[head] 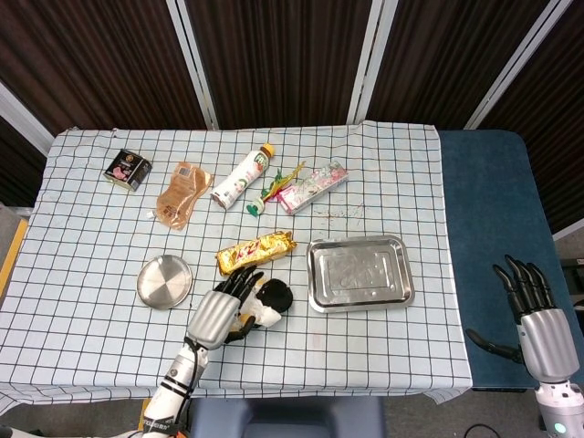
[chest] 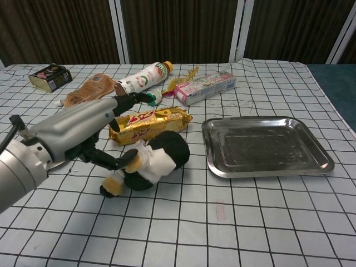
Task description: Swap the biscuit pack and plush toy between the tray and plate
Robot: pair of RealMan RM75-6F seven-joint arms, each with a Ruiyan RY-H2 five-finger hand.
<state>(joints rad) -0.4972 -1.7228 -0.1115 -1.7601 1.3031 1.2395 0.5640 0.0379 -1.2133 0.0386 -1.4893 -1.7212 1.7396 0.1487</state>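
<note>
Legible text: "3+2"

Printing shows on the gold biscuit pack (chest: 150, 124) as red lettering, reading "3+2"; the white bottle (chest: 142, 79), the pink carton (chest: 207, 87), the brown pouch (chest: 86, 89) and the dark tin (chest: 50, 76) carry labels, all too small to resolve in either view.
</note>
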